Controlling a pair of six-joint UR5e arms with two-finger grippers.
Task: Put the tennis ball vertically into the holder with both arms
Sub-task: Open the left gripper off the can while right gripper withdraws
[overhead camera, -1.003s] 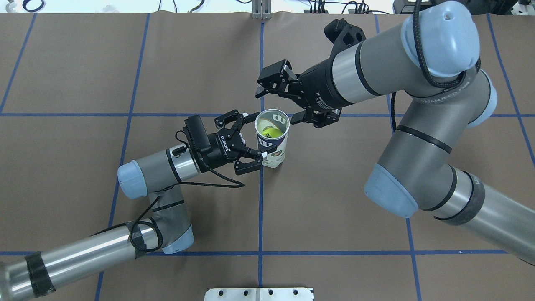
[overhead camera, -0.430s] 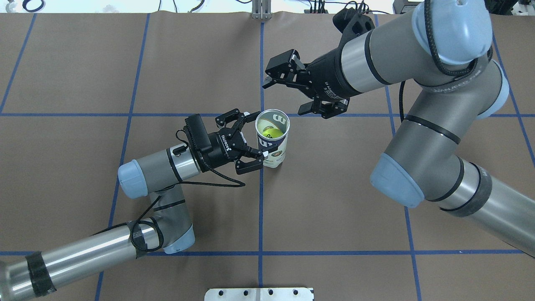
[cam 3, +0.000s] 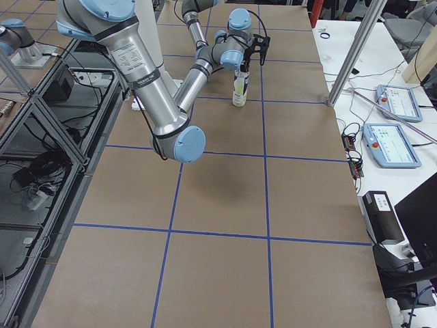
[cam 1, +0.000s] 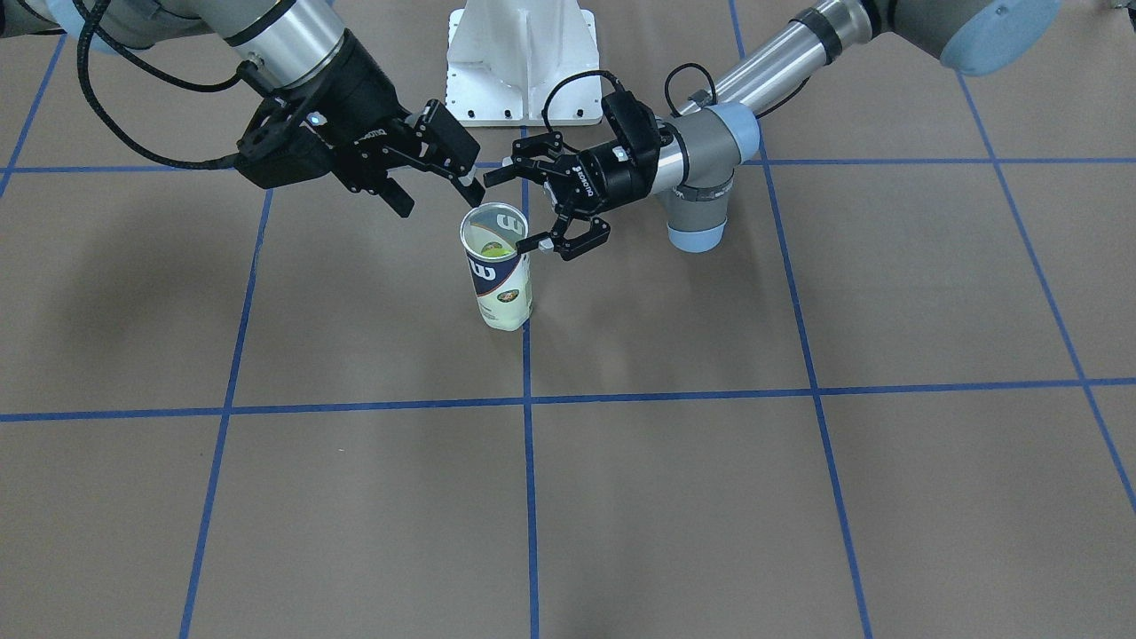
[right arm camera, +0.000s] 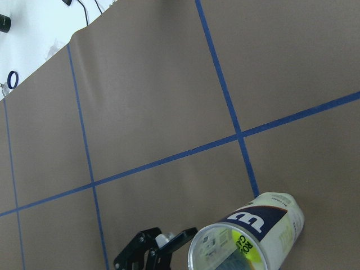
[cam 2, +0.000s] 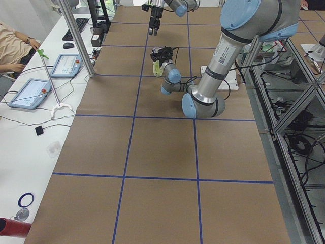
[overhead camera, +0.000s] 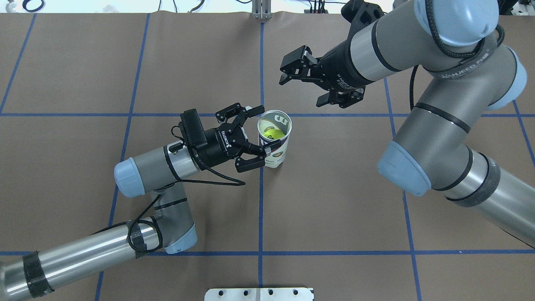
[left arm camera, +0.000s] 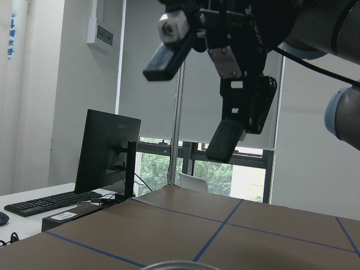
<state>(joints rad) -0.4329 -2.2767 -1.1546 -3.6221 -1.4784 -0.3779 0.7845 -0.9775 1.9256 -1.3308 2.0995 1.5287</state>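
The can (overhead camera: pixel 276 146) stands straight up near the middle of the table (overhead camera: pixel 334 188). Its open end is at the top. It sits just beside a spot where two blue lines (overhead camera: pixel 261 209) cross. The ball (overhead camera: pixel 272 133) is inside the can, down below the rim. It shows yellow through the open top.

The left gripper (overhead camera: pixel 257 134) is up at about the height of the can's rim, on the side of the can that faces the left edge of the table. Its two fingers are wide apart. One tip is by the rim on the far side. The other tip is by the near side of the can. The gap between them is wider than the can. I cannot tell if a tip touches the can.

The right gripper (overhead camera: pixel 303 91) is up in the air. It is past the can toward the far edge and a bit toward the right edge. Its fingers are wide apart too, and it holds nothing.

A white plate (overhead camera: pixel 259 294) lies at the near edge of the table.
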